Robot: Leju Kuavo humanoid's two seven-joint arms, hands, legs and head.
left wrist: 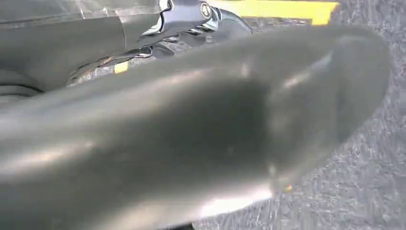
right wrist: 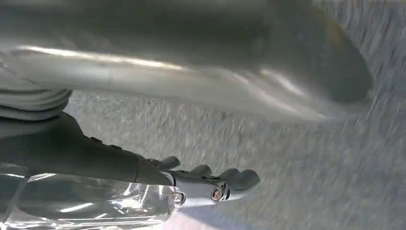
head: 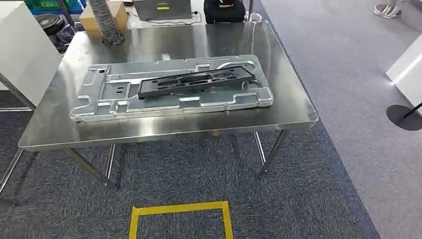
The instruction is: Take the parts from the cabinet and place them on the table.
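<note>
- the left hand (left wrist: 191,28), seen in the left wrist view, hangs above the speckled grey carpet (left wrist: 364,182) with its dark fingers (left wrist: 230,21) curled loosely; a thick, smooth grey thumb (left wrist: 191,143), blurred by closeness, covers most of the palm, and i cannot tell whether anything is held.
- the right hand (right wrist: 158,179), in the right wrist view, also hangs over carpet; its dark fingers (right wrist: 239,178) are bunched together and lightly bent, with nothing visible in them. the ribbed grey cover sits behind it, and a glossy silver limb lies beside it.
- the task's things lie on the brushed stainless steel table (head: 293,112): a large, flat, pale silver stamped metal panel (head: 99,99) with raised ribs, cut-outs and tabbed edges, and resting on top of it a long, narrow matte black perforated bracket (head: 199,81).
- both parts run lengthwise across the table from left to right, the black bracket tilted slightly so its right end points further away.
- at the table's far edge stand a grey ribbed corrugated hose (head: 105,22), a brown cardboard box (head: 92,20) just beside it, and a black case (head: 224,11).
- on the carpet near the robot, a square outline of yellow tape (head: 179,209) marks the floor.
</note>
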